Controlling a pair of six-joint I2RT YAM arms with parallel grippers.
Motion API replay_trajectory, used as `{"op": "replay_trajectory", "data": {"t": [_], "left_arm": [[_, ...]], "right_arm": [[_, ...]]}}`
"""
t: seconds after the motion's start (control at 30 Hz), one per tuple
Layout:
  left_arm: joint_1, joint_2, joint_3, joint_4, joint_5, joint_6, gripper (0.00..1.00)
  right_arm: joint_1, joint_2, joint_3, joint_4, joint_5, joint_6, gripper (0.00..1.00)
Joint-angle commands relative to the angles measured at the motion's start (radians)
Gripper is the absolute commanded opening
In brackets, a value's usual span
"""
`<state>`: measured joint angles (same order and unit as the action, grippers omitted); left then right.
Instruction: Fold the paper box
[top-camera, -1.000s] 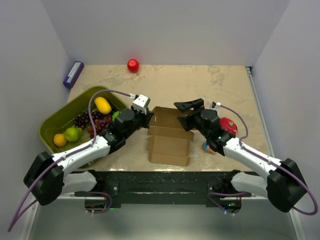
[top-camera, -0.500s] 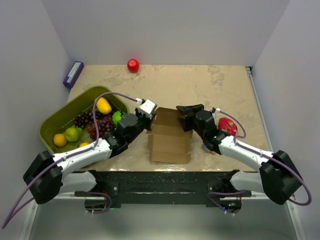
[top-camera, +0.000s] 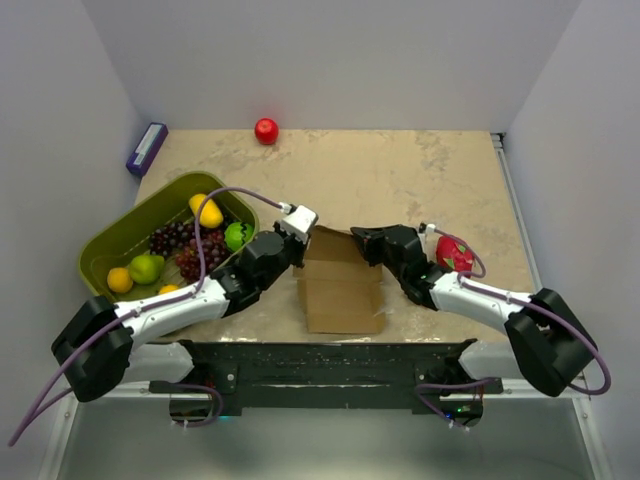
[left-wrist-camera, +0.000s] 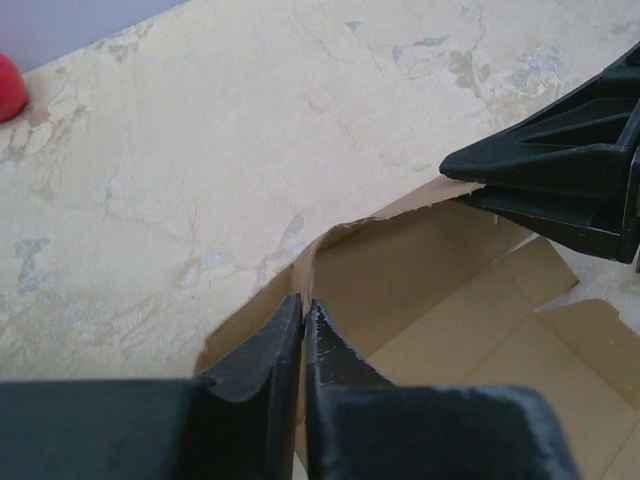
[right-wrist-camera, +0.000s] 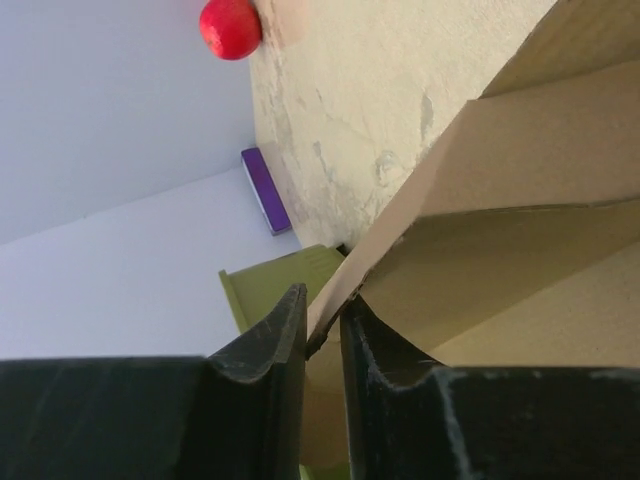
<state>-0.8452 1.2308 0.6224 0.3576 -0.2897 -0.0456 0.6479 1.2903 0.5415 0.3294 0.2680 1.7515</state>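
Observation:
The paper box (top-camera: 340, 292) is plain brown cardboard lying opened out at the table's near middle, its far wall raised. My left gripper (top-camera: 304, 232) pinches the left end of that wall; in the left wrist view its tips (left-wrist-camera: 303, 300) are shut on the cardboard edge of the box (left-wrist-camera: 430, 270). My right gripper (top-camera: 361, 238) holds the wall's right end; in the right wrist view its tips (right-wrist-camera: 322, 302) clamp the thin edge of the box (right-wrist-camera: 540, 160). The right gripper's fingers (left-wrist-camera: 560, 180) also show at the wall's far corner in the left wrist view.
An olive-green basket (top-camera: 120, 240) with grapes, lemon and other fruit stands at the left, close to my left arm. A red ball (top-camera: 266, 130) and a purple box (top-camera: 146, 148) lie at the back. A red fruit (top-camera: 455, 252) sits beside my right forearm.
The right gripper came down from open and closed on the wall's right end. The left gripper stayed holding the wall's left end. The far cardboard panel now stands raised.

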Motion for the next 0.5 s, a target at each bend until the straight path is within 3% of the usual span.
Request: {"op": "replay_trajectory", "data": {"t": [0.0, 0.03, 0.07, 0.13, 0.17, 0.23, 0.47], "left_arm": [[-0.005, -0.019, 0.011, -0.005, -0.040, -0.049, 0.19], [-0.005, -0.025, 0.023, -0.018, -0.040, -0.054, 0.25], [-0.005, -0.033, 0.028, -0.031, -0.040, -0.063, 0.37], [-0.006, -0.062, 0.043, -0.074, -0.037, -0.069, 0.48], [-0.009, -0.076, 0.046, -0.086, -0.035, -0.080, 0.60], [-0.014, -0.115, 0.057, -0.129, -0.019, -0.094, 0.69], [-0.132, -0.189, 0.011, -0.169, 0.082, -0.215, 0.70]], "right_arm": [[0.006, 0.029, -0.014, 0.034, 0.025, 0.003, 0.15], [0.004, 0.032, -0.015, 0.040, 0.022, 0.003, 0.15], [0.006, 0.032, -0.014, 0.039, 0.023, 0.002, 0.15], [0.006, 0.030, -0.011, 0.031, 0.028, -0.001, 0.13], [0.006, 0.032, -0.011, 0.028, 0.030, -0.003, 0.12], [0.006, 0.027, -0.011, 0.025, 0.034, -0.003, 0.10], [0.007, 0.004, -0.012, 0.008, 0.057, -0.006, 0.04]]}}
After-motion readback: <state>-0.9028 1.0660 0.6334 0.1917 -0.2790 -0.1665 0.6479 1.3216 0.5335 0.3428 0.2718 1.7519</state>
